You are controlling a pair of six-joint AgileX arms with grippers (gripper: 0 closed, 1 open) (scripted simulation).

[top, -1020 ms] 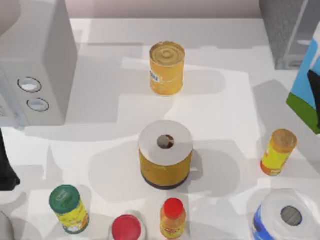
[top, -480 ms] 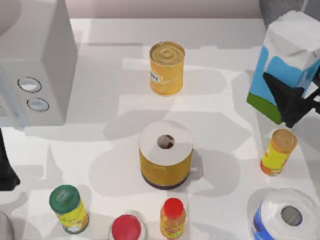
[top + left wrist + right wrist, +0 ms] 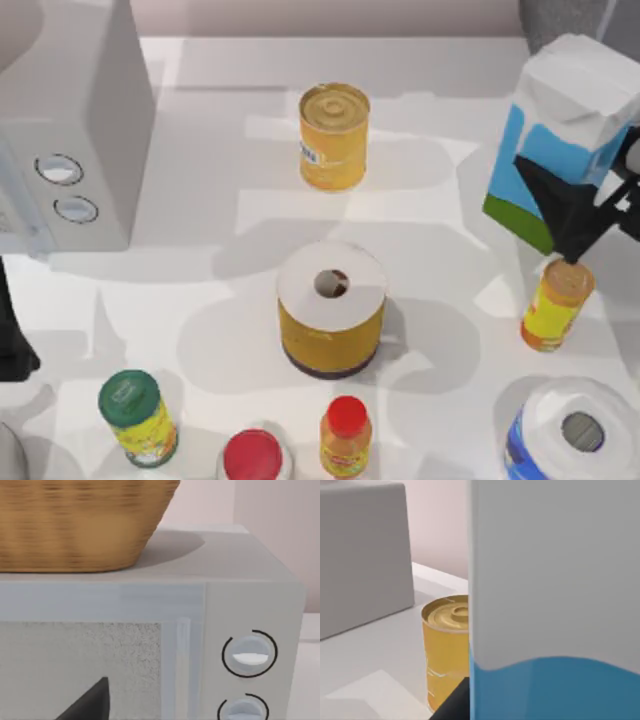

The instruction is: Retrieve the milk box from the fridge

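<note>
The milk box (image 3: 560, 120), with its white top, light blue sides and green base band, hangs tilted above the table's right side, in front of the fridge (image 3: 553, 18) at the back right corner. My right gripper (image 3: 566, 208) is shut on the box's lower part, with a black finger across its blue side. In the right wrist view the milk box (image 3: 555, 580) stands close up. My left arm (image 3: 10, 335) stays parked at the left edge, in front of the microwave.
A yellow tin can (image 3: 333, 135) stands at the back middle and a yellow-wrapped paper roll (image 3: 331, 305) at the centre. An orange-lidded bottle (image 3: 557, 303) stands just below the held box, a blue-wrapped roll (image 3: 575, 430) at the front right. Several small bottles line the front. A grey microwave (image 3: 60, 130) carries a wicker basket (image 3: 75, 520).
The milk box has come in from the right edge, moving left and away from the fridge in my right gripper. It now shows whole. The left arm has not moved.
</note>
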